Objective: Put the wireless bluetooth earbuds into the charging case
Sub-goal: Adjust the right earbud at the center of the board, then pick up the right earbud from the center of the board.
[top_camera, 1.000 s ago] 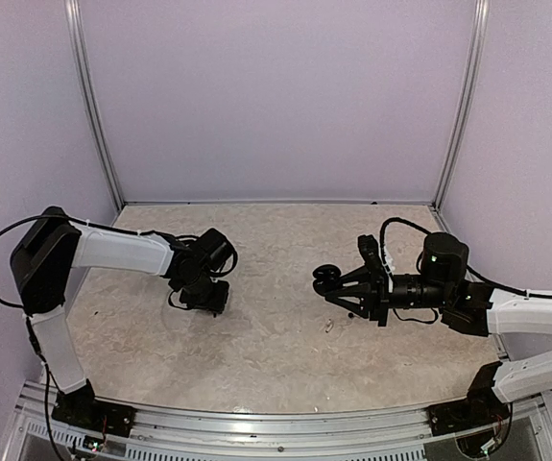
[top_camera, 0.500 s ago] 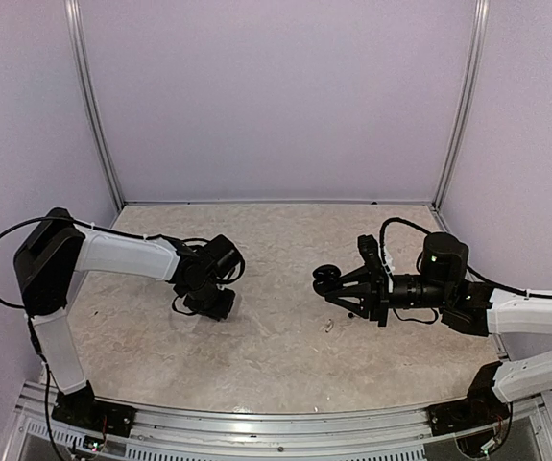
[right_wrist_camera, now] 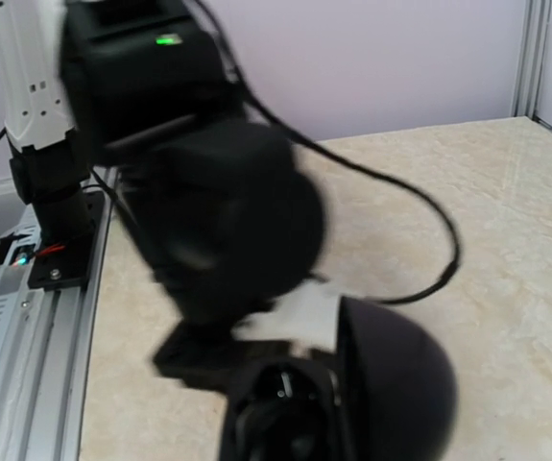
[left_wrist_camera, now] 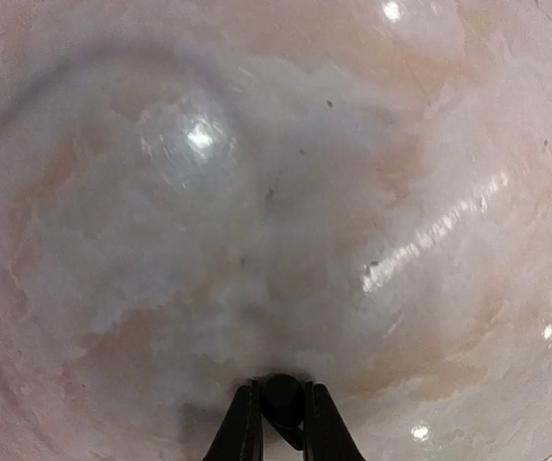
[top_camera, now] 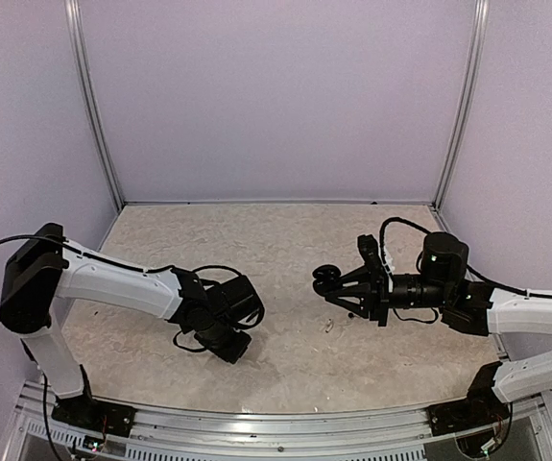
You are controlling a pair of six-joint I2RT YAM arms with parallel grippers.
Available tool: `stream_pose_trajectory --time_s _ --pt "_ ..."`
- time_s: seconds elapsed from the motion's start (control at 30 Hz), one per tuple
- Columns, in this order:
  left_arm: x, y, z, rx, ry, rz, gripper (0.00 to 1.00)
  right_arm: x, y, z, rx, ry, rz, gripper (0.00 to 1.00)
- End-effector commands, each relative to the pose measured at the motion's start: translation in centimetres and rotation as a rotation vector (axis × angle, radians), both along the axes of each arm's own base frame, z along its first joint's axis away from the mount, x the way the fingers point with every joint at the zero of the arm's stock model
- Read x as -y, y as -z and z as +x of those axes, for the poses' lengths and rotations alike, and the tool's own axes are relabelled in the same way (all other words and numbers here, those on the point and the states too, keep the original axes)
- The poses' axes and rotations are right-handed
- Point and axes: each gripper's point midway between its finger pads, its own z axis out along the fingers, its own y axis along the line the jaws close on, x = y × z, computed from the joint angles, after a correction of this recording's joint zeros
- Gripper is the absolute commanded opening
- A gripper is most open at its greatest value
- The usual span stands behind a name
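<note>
Left pincer (left_wrist_camera: 279,388), barely nipping what looks like an earbud (left_wrist_camera: 282,405), may drop it before reaching the case (right_wrist_camera: 381,384) the right pincer (top_camera: 335,285) grips.

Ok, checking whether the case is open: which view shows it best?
Right wrist: the case fills the lower frame, lid open. Top shows it small at the right pincer tip. Left wrist doesn't show it.

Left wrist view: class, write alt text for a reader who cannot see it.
The left gripper, bottom centre, pinches a small black earbud. Glossy, pale marbled table fills the rest of the frame.
</note>
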Motion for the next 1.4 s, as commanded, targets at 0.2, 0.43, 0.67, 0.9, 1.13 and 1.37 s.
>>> stream_pose_trajectory --time_s 0.2,0.43,0.67,0.9,1.13,1.37 --pt "-7.1 0.2 -6.9 -0.195 0.006 0.222 0.17 0.3 -2.7 0.1 0.033 0.008 0.038 0.0" --pt "-5.3 -1.8 -5.7 -0.165 0.02 0.203 0.39 0.5 -2.9 0.1 0.027 0.016 0.039 0.0" --pt "-3.9 -2.7 -4.2 -0.161 0.018 0.173 0.39 0.7 -3.0 0.2 0.029 0.033 0.036 0.0" --pt "-4.7 -1.5 -4.3 -0.189 0.012 0.204 0.38 0.9 -3.0 0.3 0.029 0.049 0.034 0.0" --pt "-5.6 -0.2 -4.8 -0.217 0.01 0.227 0.32 1.0 -2.9 0.4 0.03 0.053 0.033 0.0" --pt "-5.9 0.9 -5.1 -0.235 0.02 0.231 0.27 1.0 -2.8 0.4 0.033 0.055 0.031 0.0"
